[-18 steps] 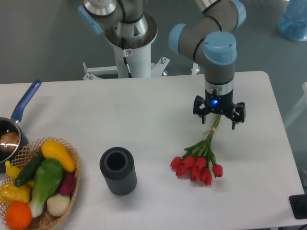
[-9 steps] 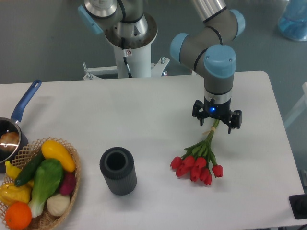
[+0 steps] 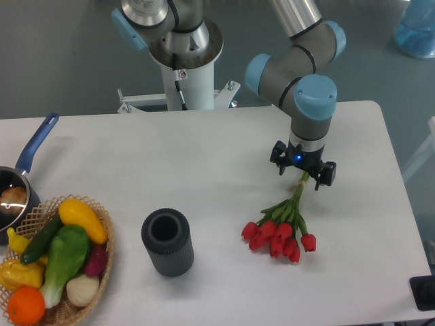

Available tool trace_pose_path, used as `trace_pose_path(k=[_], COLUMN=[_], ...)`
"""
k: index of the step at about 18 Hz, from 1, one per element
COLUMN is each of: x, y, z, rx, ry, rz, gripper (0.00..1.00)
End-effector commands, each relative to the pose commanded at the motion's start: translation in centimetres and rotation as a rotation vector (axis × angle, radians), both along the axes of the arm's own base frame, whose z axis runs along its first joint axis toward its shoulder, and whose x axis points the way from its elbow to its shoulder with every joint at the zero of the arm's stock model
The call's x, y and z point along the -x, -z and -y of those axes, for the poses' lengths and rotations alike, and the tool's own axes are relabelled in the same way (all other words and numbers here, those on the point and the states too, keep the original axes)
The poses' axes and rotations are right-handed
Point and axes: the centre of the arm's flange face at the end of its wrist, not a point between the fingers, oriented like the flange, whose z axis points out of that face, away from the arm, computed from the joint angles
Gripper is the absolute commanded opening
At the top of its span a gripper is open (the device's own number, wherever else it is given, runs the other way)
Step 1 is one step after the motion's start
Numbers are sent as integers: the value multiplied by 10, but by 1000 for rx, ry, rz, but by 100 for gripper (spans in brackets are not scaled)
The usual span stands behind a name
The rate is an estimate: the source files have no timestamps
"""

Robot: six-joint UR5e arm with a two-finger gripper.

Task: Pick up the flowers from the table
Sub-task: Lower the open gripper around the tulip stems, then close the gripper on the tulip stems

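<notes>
1. The pincer (image 3: pixel 302 173) is seen above the stem end of the flowers (image 3: pixel 280 229), with its two fingers spread apart, one on each side of the thin stems; nothing is gripped yet.
2. The flowers are found lying flat on the table (image 3: pixel 204 170). The red buds are spread out below the pincer and a little to its left in the picture, and the bound stems run up until they are hidden under the pincer.
3. The bunch is judged to be very light and soft. The stems are thin and can be bent or crushed easily, and the buds are probably fragile.
4. The best place for the hold is judged to be the bound part of the stems, directly under the pincer, where the stems are kept together.
5. A dark ribbed cup (image 3: pixel 167 242) is seen well to the left of the pincer.
</notes>
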Motion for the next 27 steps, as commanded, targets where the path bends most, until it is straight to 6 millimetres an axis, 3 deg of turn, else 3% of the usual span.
trace_pose_path(k=[8, 12, 17, 27], x=[3, 8, 16, 12], y=[12, 20, 17, 30], z=[4, -3, -2, -5], rx=[18, 18, 11, 20], ry=[-1, -1, 1, 10], rz=[17, 24, 13, 34], gripper=[100, 100, 100, 100])
